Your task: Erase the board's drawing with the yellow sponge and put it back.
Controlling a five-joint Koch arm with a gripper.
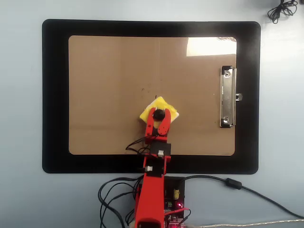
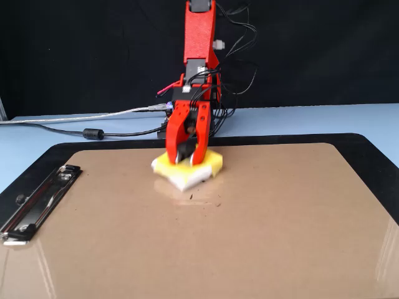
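Note:
The brown board lies on a black mat, and its metal clip is on the right in the overhead view. On the board's middle sits the yellow sponge, flat on the surface. My red gripper is shut on the sponge's round black knob. Of the drawing, only faint dark specks show beside the sponge. No letter shape can be made out.
The arm's base electronics and a tangle of black cables sit at the mat's near edge. A thick cable runs off to the right. A coiled wire lies at the top right corner of the light blue table.

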